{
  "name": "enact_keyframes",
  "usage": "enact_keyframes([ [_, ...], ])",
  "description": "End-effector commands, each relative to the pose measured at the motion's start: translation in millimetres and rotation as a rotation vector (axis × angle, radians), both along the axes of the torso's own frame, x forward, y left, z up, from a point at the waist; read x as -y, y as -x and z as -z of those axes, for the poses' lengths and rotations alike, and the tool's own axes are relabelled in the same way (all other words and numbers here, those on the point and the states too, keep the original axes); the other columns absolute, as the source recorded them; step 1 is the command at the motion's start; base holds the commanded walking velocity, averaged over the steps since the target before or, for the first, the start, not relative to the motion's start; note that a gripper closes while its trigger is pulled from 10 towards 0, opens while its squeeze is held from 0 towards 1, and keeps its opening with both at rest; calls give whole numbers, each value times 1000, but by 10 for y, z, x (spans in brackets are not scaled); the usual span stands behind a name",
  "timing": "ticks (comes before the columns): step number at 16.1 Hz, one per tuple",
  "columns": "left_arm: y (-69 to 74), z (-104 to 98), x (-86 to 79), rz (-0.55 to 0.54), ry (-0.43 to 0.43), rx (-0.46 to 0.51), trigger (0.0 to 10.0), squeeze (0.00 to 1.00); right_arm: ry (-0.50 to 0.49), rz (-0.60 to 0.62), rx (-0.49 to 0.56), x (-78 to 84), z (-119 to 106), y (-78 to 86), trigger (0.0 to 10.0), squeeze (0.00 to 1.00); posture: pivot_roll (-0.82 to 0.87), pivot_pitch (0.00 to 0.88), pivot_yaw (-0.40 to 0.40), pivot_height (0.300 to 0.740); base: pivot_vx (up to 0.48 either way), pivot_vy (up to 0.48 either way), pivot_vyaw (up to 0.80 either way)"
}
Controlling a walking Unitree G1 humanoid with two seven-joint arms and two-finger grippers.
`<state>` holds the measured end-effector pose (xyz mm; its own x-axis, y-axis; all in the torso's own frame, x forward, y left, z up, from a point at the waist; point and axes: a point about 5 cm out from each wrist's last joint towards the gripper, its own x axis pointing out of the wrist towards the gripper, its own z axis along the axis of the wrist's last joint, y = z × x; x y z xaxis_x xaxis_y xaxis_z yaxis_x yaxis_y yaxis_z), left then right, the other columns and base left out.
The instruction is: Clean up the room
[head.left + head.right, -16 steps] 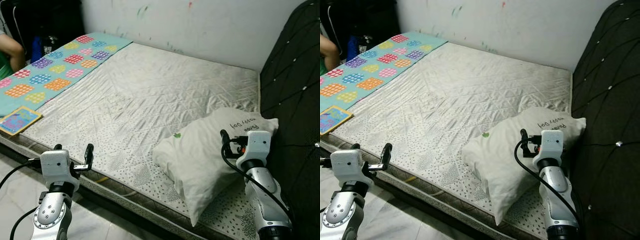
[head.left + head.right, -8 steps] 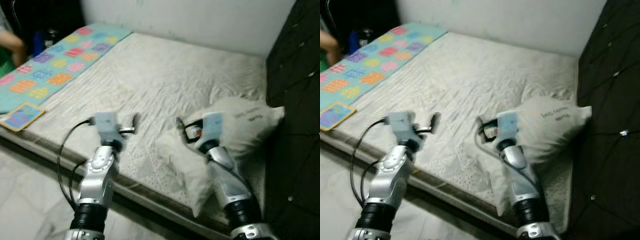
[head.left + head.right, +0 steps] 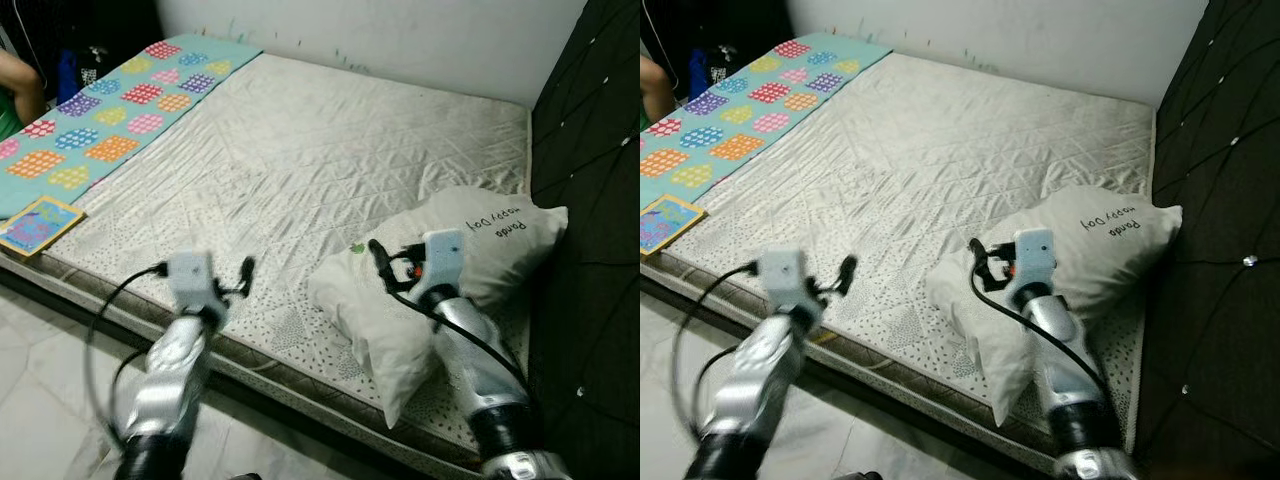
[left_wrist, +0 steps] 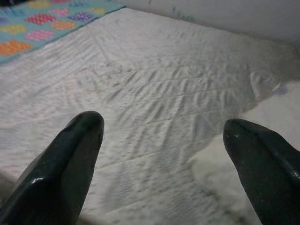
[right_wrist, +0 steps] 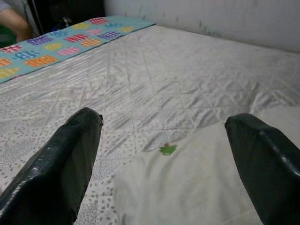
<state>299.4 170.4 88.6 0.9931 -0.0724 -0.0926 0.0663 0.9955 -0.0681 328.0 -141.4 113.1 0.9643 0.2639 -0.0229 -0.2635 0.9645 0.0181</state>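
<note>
Pillow (image 3: 440, 270) is the landmark you are working around: in the left eye view it is lying on the mattress (image 3: 300, 170) near the front edge, close against the dark headboard (image 3: 590, 200), and your right gripper (image 3: 385, 262) is hovering over its middle while the left gripper (image 3: 240, 280) is hanging over the mattress well to the pillow's left, near the bed's front edge. In the right eye view you are seeing the same layout, with a book (image 3: 662, 222) and a patterned blanket (image 3: 730, 110) lying far to the pillow's left and a person's arm (image 3: 652, 85) beyond them. In the left wrist view your left fingers (image 4: 65, 164) are spread wide with nothing between them, and a corner of the pillow is showing just ahead. In the right wrist view the right fingers (image 5: 56, 159) are likewise released and empty, straddling the pillow's top above its small green mark (image 5: 167, 149). If you are closing there, you are probably pinching only loose cover fabric, so the filling could sag and the pillow drag or slip off the near edge. You are also risking a one-sided lift, since the left gripper is apart from the pillow.
</note>
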Motion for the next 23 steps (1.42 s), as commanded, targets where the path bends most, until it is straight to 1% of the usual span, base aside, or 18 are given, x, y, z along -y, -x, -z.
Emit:
enact_keyframes([
  [1,46,-53,-38,24,-55,17,10000,0,-12,-21,-3,31,-34,31,10000,0,14,121,-3,740,0,0,0],
  [4,215,-192,-178,40,-139,61,10000,0,-1,-73,10,83,-184,52,10000,0,28,127,-10,740,0,0,0],
  [5,280,-214,-173,69,-165,51,10000,0,23,-103,24,67,-246,38,10000,0,34,126,-13,740,0,0,0],
  [6,358,-220,-128,148,-200,45,10000,0,19,-136,5,-3,-267,16,10000,0,51,122,-17,740,0,0,0],
  [7,375,-210,-108,184,-232,46,10000,0,40,-160,0,-54,-256,15,10000,0,54,122,-17,740,0,0,0],
  [8,378,-202,-96,200,-241,44,10000,0,64,-184,3,-104,-242,29,10000,0,56,119,-17,740,0,0,0],
  [10,393,-208,-17,191,-219,48,10000,0,55,-179,14,-143,-245,49,10000,0,54,111,-24,740,0,0,0],
  [12,456,-208,97,195,-129,47,10000,0,44,-64,58,-71,-260,65,10000,0,50,102,-40,740,0,0,0],
  [13,498,-231,28,138,-151,79,10000,0,19,38,52,18,-220,84,10000,0,59,104,-47,740,0,0,0],
  [15,535,-185,-120,8,-95,55,10000,0,-23,87,48,86,-178,131,10000,0,69,105,-50,740,0,0,0],
  [16,540,-172,-153,-20,-88,50,10000,0,-33,104,32,100,-154,138,10000,0,69,105,-50,740,0,0,0],
  [17,528,-152,-209,-84,-47,38,10000,0,-31,108,9,90,-97,147,10000,0,68,100,-43,740,0,0,-800],
  [18,499,-158,-185,-80,-31,35,10000,0,-17,93,17,45,-89,138,10000,0,58,93,-38,740,0,0,-800],
  [20,470,-157,-152,-67,-22,36,10000,0,-20,88,24,16,-90,128,10000,0,50,81,-35,740,0,0,-662],
  [21,440,-164,-119,-55,-22,42,10000,0,-24,90,23,11,-87,123,10000,0,49,71,-31,740,0,0,0],
  [23,364,-225,-27,-33,9,54,10000,0,43,159,1,82,-28,126,10000,0,49,76,-23,740,0,0,0],
])
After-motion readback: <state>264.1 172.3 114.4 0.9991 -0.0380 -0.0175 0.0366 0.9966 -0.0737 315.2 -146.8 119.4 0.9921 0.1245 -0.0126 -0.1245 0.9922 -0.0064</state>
